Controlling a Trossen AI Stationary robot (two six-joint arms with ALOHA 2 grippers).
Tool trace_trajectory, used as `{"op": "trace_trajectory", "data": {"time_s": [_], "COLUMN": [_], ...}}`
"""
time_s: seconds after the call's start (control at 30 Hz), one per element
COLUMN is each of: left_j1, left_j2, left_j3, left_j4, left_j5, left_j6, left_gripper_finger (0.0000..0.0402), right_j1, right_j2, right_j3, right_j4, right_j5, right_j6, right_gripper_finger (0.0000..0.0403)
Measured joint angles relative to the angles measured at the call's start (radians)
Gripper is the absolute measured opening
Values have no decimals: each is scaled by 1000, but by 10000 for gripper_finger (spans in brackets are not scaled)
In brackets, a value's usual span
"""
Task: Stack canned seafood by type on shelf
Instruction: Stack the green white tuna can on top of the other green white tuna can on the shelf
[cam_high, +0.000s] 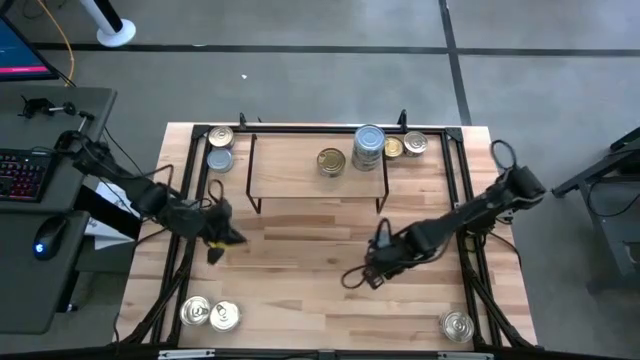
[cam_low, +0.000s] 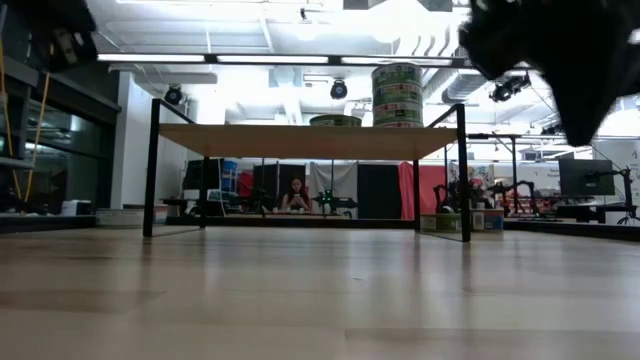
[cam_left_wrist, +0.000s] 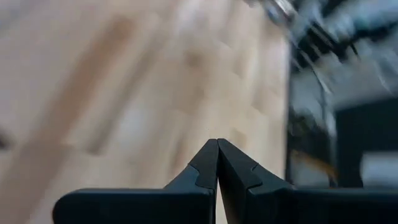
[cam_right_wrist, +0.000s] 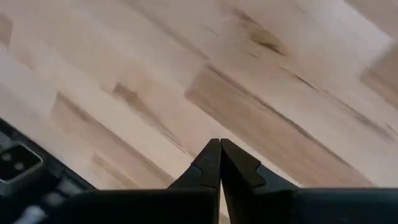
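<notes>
The shelf (cam_high: 315, 172) is a light-wood board on black wire legs at the table's far middle; the low view shows it too (cam_low: 300, 140). A gold tin (cam_high: 331, 161) and a stack of tins (cam_high: 368, 147) rest on its top, and the stack (cam_low: 397, 95) stands upright. Loose tins lie on the tabletop: two far left (cam_high: 220, 148), two far right (cam_high: 405, 146), two near left (cam_high: 210, 314) and one near right (cam_high: 457, 325). My left gripper (cam_left_wrist: 217, 146) hovers shut over the table's left side (cam_high: 225, 240). My right gripper (cam_right_wrist: 219, 146) is shut, above bare wood right of centre (cam_high: 372, 270).
A black metal frame (cam_high: 462, 200) runs along the table's far, left and right sides. Bare wood lies between the shelf and the near edge. A desk with a keyboard (cam_high: 25, 175) and a mouse stands left of the table. A person (cam_low: 297, 192) sits far back in the room.
</notes>
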Motion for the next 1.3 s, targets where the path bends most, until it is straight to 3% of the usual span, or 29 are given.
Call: {"op": "trace_trajectory", "data": {"time_s": [0.17, 0.33, 0.57, 0.73, 0.87, 1.0, 1.13, 1.3], "left_j1": [72, 158, 340, 553, 722, 878, 1050, 1266], "left_j2": [-59, -42, 37, 132, 176, 193, 212, 290], "left_j3": [1, 0, 0, 0, 13, 81, 157, 220], "left_j4": [-264, -493, -522, -524, -504, -491, -417, -402], "left_j5": [-58, -153, -400, -440, -401, -386, -335, -149], "left_j6": [-266, -516, -749, -767, -681, -496, -172, 287], "left_gripper_finger": [0, 0, 0, 0, 0, 0, 0, 0], "right_j1": [2, -42, -164, -256, -311, -345, -364, -396], "right_j2": [-171, -323, -465, -511, -518, -518, -518, -518], "right_j3": [-190, -319, -468, -513, -516, -517, -517, -517], "right_j4": [63, 96, 265, 377, 435, 460, 475, 493], "right_j5": [28, 75, 58, -34, -119, -175, -175, -175], "right_j6": [160, 186, 6, -153, -264, -299, -316, -316], "right_gripper_finger": [0, 0, 0, 0, 0, 0, 0, 0]}}
